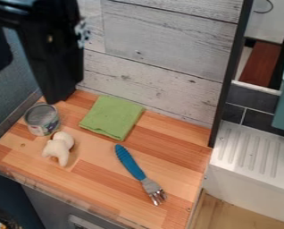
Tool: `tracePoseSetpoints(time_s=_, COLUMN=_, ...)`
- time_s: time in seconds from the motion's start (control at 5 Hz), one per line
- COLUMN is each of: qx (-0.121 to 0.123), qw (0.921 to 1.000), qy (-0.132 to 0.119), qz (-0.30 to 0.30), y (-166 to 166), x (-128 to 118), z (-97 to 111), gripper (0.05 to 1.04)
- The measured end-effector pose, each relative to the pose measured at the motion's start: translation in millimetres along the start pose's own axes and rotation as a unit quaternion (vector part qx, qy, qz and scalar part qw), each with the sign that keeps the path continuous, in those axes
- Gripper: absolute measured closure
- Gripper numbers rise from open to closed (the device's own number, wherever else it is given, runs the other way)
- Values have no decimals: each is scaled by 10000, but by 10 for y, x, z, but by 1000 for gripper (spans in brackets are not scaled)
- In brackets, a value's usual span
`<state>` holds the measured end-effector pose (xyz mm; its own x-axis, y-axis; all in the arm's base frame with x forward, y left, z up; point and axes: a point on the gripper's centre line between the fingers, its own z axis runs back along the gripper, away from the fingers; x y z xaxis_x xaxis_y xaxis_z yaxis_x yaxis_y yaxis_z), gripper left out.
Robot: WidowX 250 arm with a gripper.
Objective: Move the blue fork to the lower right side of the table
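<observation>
Wooden table [97,184]: work surface. Black gripper [59,91]: upper left, well apart from fork; grip state cannot be told. Blue fork [137,171]: lower right of centre, tines toward near edge. Step, judged: pre-grasp, or placement already met; if former, next needs descent over handle.

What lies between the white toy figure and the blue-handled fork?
Nothing: the camera view shows only a bare stretch of wooden tabletop between the white toy figure and the blue-handled fork.

Blk arm [40,15], boxy; silvery bits [81,32] on side; end effector [60,97] blk, long, smooth.
</observation>
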<state>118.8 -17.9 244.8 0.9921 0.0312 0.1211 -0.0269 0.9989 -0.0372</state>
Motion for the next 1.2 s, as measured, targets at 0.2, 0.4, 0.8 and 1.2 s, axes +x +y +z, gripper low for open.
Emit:
tracePoseSetpoints(time_s=0.2, qx=10, qw=10000, qy=14, qz=-5, y=2, x=7, z=-19, gripper=84)
tracePoseSetpoints(time_s=0.4, qx=339, qw=9974, qy=523, qz=359, y=148, x=452, z=-402, gripper=84)
tracePoseSetpoints(time_s=0.8, qx=667, qw=9913, qy=922, qz=666, y=217, x=859, z=-878, gripper=84)
tracePoseSetpoints(time_s=1.2, qx=330, qw=9856, qy=446, qz=1596, y=330, x=1016, z=-1277, gripper=84)
